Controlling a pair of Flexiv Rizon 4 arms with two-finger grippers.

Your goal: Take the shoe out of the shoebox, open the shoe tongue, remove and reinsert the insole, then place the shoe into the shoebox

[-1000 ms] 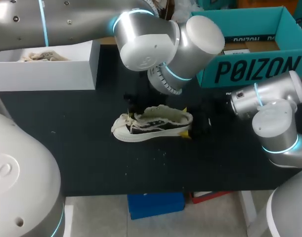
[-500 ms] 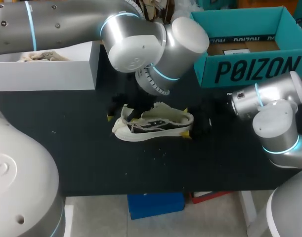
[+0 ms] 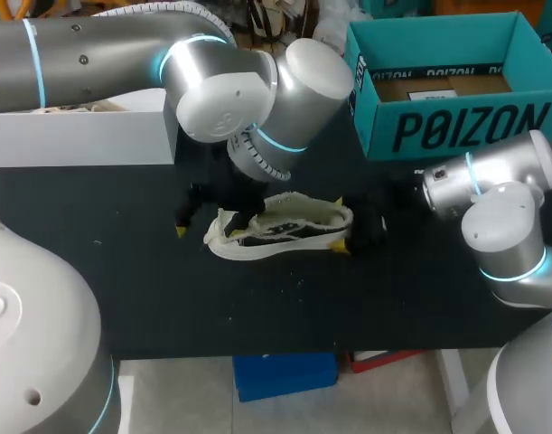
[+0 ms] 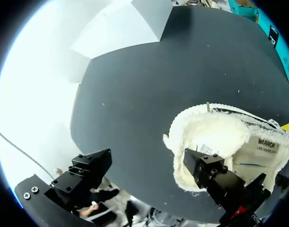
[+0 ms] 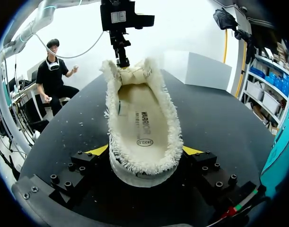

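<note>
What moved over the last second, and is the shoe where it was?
The left arm swung toward the head view's left, carrying the left gripper from over the shoe's front out to its toe end, fingers open. The shoe stayed put on the table, with the right gripper still shut on its heel.

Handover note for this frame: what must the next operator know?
Hands: right hand shut on the shoe at its heel; left hand open over its toe end. It stands on the table, out of the box, insole inside. A teal box and a white box sit at the far edge. Pending: shoe back into the box; insole steps done or not, cannot tell.
</note>
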